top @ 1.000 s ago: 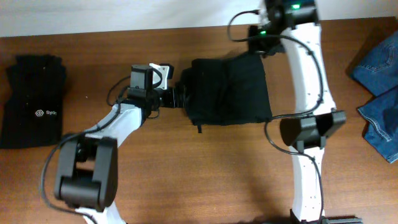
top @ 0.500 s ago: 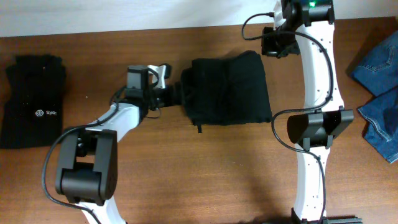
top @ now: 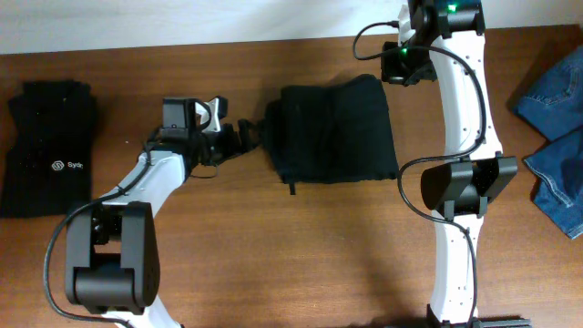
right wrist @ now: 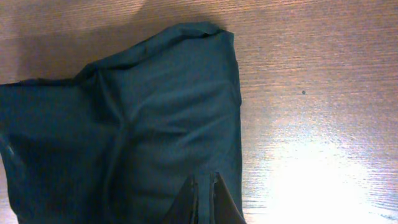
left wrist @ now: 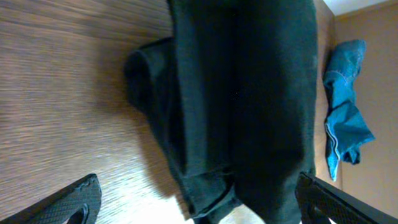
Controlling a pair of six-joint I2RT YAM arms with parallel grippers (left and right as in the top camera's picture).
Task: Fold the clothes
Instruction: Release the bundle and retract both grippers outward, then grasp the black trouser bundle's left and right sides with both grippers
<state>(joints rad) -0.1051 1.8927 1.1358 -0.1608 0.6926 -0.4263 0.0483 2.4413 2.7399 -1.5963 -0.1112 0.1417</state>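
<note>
- Trousers (top: 332, 132), black and folded into a squarish bundle, lie near the middle of the brown table (top: 273, 264), a little toward 12 o'clock.
- Left gripper (top: 244, 133) sits just beside the bundle's 9 o'clock edge, its jaws spread wide with nothing between them. Its wrist view shows the fingers (left wrist: 68, 202) far apart and the cloth ahead.
- Right gripper (right wrist: 204, 190) hangs at the bundle's 1 o'clock corner with its jaws pressed together. Whether they pinch any cloth, I cannot tell.
- Black top (top: 50, 150) with a small white logo lies flat at the table's 9 o'clock end, well apart.
- Blue jeans (top: 557, 128) sit crumpled at the 3 o'clock edge.
</note>
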